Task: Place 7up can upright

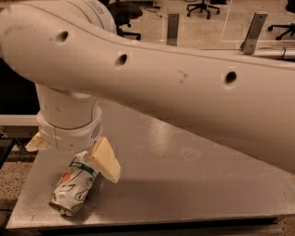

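Note:
The 7up can (73,185) lies on its side near the front left corner of the grey table (193,184). It is white-silver with green lettering and dented, and its silver end points toward the front edge. My gripper (71,161) hangs right over the can's far end, with the fingers spread wide. One cream finger (105,159) is at the can's right side, the other finger (36,143) out to the left. The jaws are open and do not close on the can. My large white arm fills the upper part of the view.
The table's left edge (27,184) and front edge (152,220) are close to the can. Office chairs (203,7) and metal posts (251,27) stand behind the table. The arm hides the back of the table.

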Tool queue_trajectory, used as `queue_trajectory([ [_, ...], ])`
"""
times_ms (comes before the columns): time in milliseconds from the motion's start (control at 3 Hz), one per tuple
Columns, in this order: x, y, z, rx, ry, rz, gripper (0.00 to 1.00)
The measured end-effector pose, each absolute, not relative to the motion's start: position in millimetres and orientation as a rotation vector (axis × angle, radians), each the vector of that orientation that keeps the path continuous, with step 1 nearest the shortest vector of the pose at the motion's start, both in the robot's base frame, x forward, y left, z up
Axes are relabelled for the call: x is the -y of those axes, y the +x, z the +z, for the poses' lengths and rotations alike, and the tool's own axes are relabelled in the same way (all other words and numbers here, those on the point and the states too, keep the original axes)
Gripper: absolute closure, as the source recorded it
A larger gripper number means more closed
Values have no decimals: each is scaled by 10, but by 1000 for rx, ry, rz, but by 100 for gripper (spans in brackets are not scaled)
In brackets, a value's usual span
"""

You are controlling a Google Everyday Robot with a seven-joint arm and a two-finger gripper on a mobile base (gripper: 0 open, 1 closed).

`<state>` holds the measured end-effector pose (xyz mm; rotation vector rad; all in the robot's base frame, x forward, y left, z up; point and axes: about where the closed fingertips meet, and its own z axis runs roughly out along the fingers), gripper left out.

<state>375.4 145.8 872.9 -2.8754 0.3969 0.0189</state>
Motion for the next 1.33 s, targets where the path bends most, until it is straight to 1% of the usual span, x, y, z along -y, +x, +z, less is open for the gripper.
queue_trajectory([
  [1000,-1454,3432,8417,-363,-3058,20,0],
  [1333,-1460,3303,8392,-375,-3075,29,15],
])
